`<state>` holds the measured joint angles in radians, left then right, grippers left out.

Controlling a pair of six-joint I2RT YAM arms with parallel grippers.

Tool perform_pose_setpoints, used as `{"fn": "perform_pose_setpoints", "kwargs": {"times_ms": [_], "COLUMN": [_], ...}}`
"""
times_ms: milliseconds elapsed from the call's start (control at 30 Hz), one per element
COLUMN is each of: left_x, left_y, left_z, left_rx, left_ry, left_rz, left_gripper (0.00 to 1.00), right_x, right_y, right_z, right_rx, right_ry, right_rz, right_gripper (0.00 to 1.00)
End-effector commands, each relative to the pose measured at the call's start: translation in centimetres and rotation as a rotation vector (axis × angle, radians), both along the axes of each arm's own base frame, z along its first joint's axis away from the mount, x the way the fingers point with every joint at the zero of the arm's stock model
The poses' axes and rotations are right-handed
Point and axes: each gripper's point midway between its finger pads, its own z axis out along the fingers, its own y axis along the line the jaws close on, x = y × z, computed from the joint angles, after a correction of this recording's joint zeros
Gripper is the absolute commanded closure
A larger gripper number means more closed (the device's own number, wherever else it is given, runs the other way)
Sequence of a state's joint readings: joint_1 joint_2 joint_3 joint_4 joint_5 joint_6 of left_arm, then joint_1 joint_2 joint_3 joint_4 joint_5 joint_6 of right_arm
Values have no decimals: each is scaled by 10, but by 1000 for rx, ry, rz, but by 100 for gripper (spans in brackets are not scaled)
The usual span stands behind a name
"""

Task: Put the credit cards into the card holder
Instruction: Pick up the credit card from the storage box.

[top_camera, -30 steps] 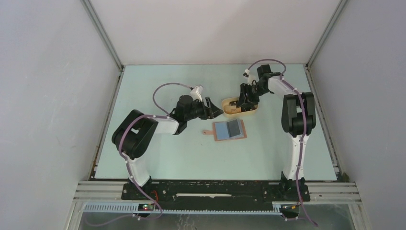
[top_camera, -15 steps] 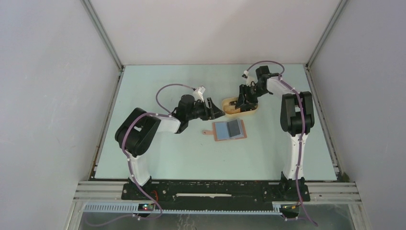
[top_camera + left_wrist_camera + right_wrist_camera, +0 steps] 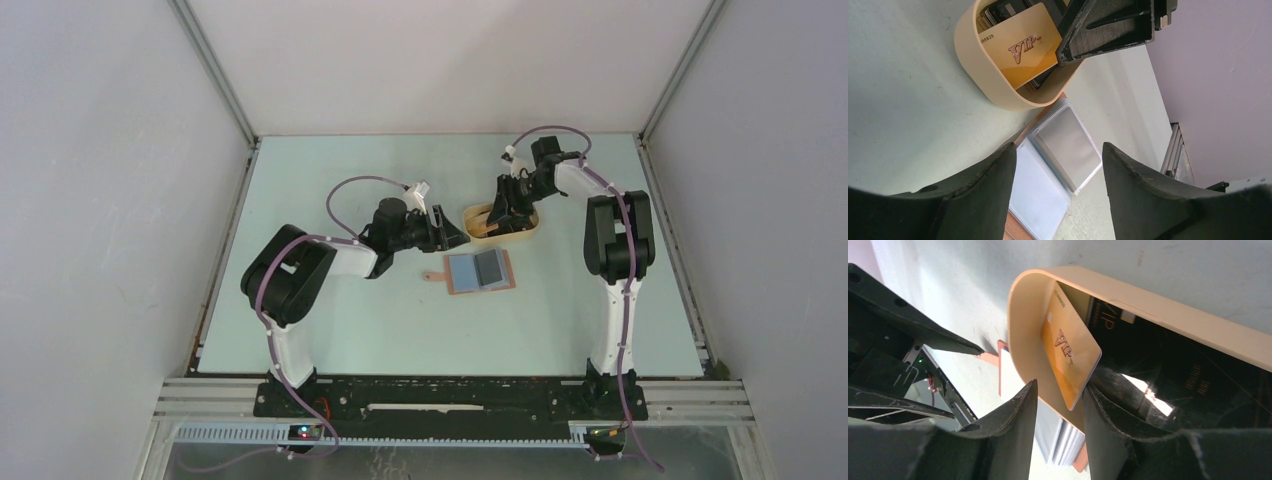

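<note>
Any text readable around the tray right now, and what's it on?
"VIP": on the gold card in the tray.
"88829": corner of the same card, earlier digits hidden by the rim.
"VIP": faint, on a black card behind it.
Fine gold print on the black cards: too small to read.

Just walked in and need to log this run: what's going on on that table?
The right gripper reaches into the beige tray, jaws open at the edge of a gold card leaning there; no firm grip shows yet. The left gripper hangs open beside the tray, holding nothing. The card holder lies opened flat on the table, on the arms' side of the tray.
</note>
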<state>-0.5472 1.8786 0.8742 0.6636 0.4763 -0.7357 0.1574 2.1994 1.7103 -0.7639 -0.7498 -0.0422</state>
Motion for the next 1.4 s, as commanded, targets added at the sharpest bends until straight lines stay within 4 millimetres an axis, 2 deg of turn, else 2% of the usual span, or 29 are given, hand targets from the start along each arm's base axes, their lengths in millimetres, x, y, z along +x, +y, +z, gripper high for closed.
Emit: {"fn": "perform_pose_setpoints", "kwargs": {"times_ms": [0,167,367,500,600,700,833,1000,1200,1233,1367], "left_x": [10,10,10,9,11,13,13,17,34,36,49], "left_y": [-8,-8,-7,-7,-4,-5,-9,-19,-19,-20,-25], "left_z": [22,21,22,23,32,52,84,112,108,105,89], "left_rx": [-41,-40,-38,-39,-47,-83,-172,-373,-452,-444,-407], "left_ry": [-40,-39,-43,-50,-87,-147,-225,-263,-206,-194,-126], "left_rz": [-13,-12,-8,-10,3,-10,-25,-57,-33,-26,0], "left_gripper": [32,32,32,33,32,31,28,24,25,25,27], "right_x": [4,7,14,20,21,22,18,9,-5,-3,-6], "right_y": [20,21,14,9,2,-6,-17,-25,-20,-27,-28], "right_z": [33,33,23,26,34,44,62,87,109,112,119], "right_rx": [87,86,64,82,112,149,230,343,450,466,503], "right_ry": [-51,-47,-31,-42,-62,-95,-112,-161,-187,-192,-190], "right_rz": [28,9,-33,-56,-64,-53,-39,16,79,68,75], "right_gripper": [54,61,75,88,96,100,100,100,100,100,100]}}
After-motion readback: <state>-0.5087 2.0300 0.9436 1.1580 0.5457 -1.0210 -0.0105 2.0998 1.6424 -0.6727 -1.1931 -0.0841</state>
